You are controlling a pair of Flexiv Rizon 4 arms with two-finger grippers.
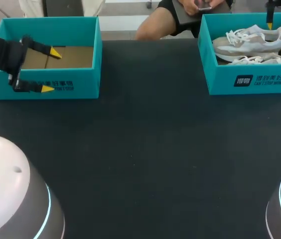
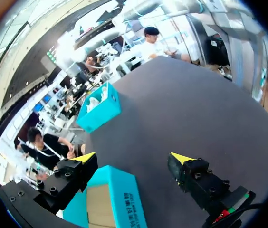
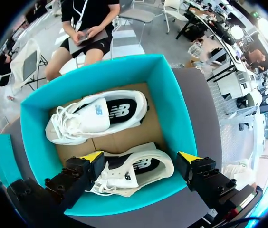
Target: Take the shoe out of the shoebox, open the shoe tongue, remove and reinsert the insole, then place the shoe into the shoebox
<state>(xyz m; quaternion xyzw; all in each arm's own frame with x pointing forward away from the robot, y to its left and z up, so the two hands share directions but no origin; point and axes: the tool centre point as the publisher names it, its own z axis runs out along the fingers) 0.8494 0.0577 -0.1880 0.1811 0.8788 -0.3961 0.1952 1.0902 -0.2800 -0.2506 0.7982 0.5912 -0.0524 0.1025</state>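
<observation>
A dark, matte table (image 1: 145, 149) lies under even light.

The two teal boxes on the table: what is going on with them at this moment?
The right tool hangs open over the right shoebox. This box holds two white shoes, and the tool is just above the nearer shoe. The left tool is open at the wall of the left shoebox, where only a cardboard floor shows. Neither tool holds anything, and no shoe is out yet.
</observation>
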